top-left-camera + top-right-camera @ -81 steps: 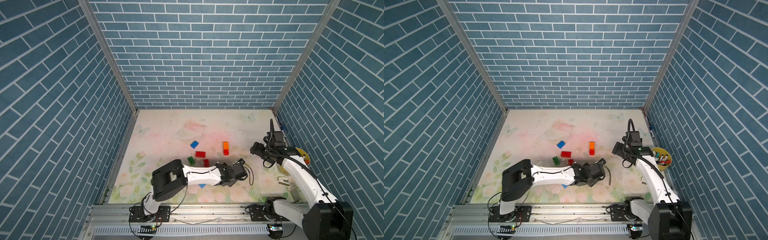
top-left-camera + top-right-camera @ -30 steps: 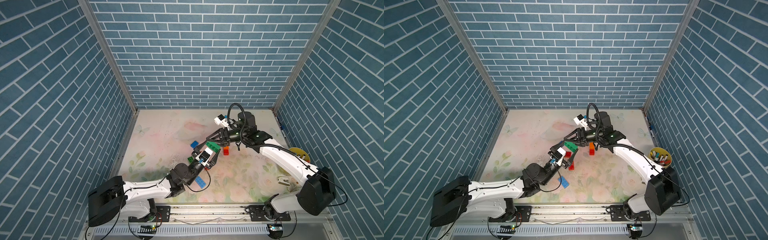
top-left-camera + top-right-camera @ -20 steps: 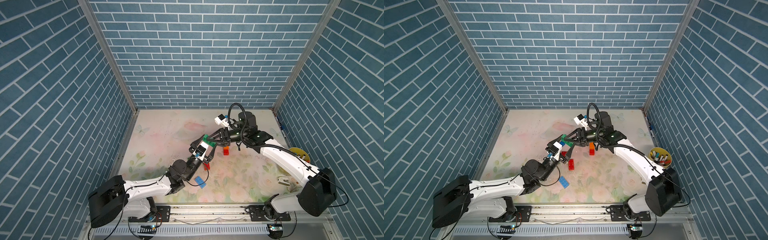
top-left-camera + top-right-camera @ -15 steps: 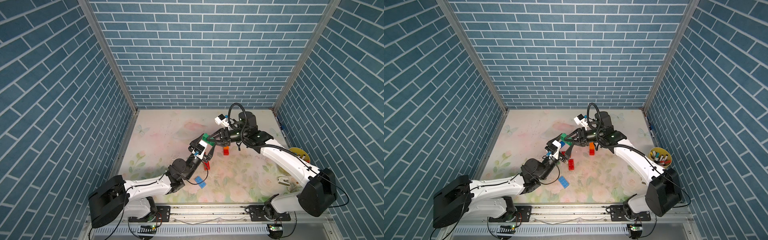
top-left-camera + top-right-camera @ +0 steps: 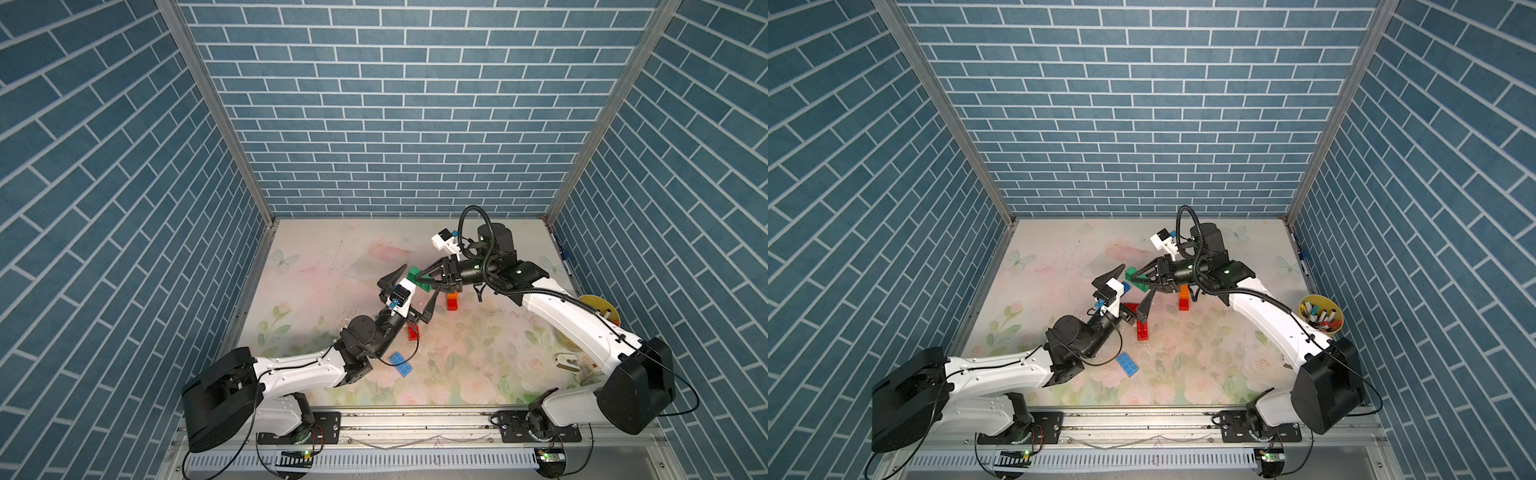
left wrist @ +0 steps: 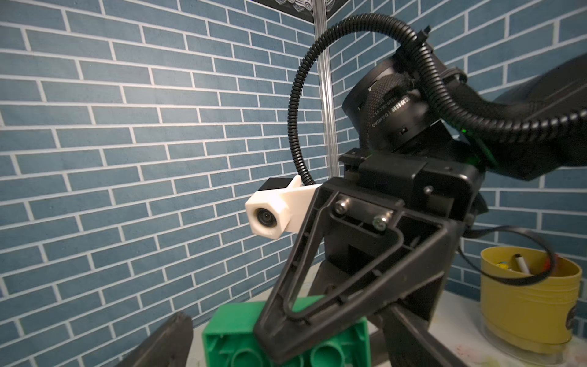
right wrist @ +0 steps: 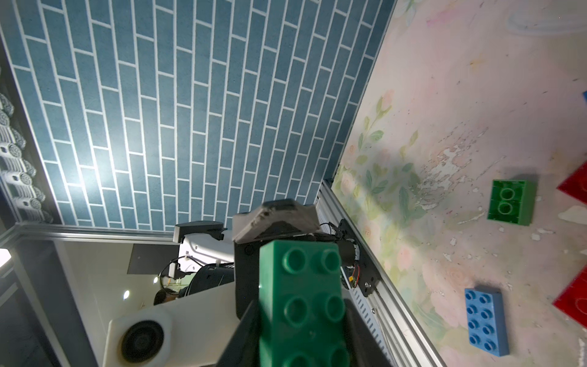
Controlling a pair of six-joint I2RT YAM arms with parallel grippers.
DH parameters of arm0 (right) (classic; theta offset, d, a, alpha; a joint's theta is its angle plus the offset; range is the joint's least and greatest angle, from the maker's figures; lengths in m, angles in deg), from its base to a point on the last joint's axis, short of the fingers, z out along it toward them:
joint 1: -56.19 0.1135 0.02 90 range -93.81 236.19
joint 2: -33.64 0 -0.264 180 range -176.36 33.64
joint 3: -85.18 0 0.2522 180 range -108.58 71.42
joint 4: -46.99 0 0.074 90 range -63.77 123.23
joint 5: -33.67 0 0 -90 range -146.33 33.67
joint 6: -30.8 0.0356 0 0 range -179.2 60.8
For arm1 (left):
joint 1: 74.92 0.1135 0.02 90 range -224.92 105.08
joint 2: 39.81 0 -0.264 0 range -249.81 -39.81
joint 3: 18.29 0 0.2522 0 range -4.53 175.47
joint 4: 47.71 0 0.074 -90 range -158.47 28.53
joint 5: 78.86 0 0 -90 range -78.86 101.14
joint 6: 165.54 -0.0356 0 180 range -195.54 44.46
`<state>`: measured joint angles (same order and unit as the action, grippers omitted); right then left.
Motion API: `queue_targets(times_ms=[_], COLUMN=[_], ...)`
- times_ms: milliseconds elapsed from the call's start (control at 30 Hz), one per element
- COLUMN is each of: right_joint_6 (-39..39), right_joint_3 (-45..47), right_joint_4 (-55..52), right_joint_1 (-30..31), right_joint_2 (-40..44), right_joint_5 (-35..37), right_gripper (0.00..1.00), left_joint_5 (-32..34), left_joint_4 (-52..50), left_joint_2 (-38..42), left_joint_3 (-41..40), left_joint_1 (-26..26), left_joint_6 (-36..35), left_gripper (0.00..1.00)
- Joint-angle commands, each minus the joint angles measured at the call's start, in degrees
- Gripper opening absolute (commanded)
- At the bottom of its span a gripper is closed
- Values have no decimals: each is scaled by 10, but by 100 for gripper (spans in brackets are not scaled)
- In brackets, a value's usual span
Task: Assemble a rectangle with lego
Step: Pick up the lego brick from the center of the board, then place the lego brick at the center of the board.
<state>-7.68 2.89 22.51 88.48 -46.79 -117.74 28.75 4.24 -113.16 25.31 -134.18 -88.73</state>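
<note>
The left gripper (image 5: 419, 281) is standing with its fingers spread wide, one on each side of the green brick (image 5: 414, 274). In the left wrist view it is not touching the brick. Below its wrist, a blue brick (image 5: 401, 364) and a red brick (image 5: 1142, 330) are lying loose on the table (image 5: 332, 266). Beyond the tips, a small green brick (image 7: 511, 206) is lying upside down with its hollow underside showing.

The right gripper (image 5: 420, 279) is pinching the green brick by its long sides and holding it in the air, studs facing its own wrist camera. Under that gripper's palm an orange brick (image 5: 452, 296) is sitting against a second red brick (image 5: 453, 307). I cannot tell whether they are joined.

By my reading the job is only beginning. No rectangle is taking shape, the pieces are lying apart, and the held brick looks to be in mid hand-over rather than being seated. Nearly all the joining is left.

The table is showing a pale floral print, scuffed and flaking. Blue brick-patterned walls (image 5: 395, 104) are closing it in on three sides. Well out past the right gripper's arm, a yellow cup (image 6: 524, 317) of markers is standing.
</note>
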Motion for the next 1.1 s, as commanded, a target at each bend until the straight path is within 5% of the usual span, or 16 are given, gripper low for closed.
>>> queue_targets(times_ms=[0,300,567,767,1067], right_joint_6=[-52,-237,-245,-210,-209], right_joint_3=[-36,-115,-21,98,158], right_joint_4=[-91,-384,-489,-476,-370], right_joint_1=[-23,-30,5,35,76], right_joint_2=[17,26,61,73,0], right_joint_5=[45,296,577,710,771], right_gripper=[28,28,28,28,28], left_joint_5=[14,89,181,167,141], left_joint_4=[-46,-327,-455,-434,-410], left_joint_2=[39,199,160,115,110], left_joint_3=[-19,-46,25,35,31], left_joint_1=[0,0,0,0,0], left_joint_6=[6,31,26,18,18], left_gripper=[100,100,100,100,100])
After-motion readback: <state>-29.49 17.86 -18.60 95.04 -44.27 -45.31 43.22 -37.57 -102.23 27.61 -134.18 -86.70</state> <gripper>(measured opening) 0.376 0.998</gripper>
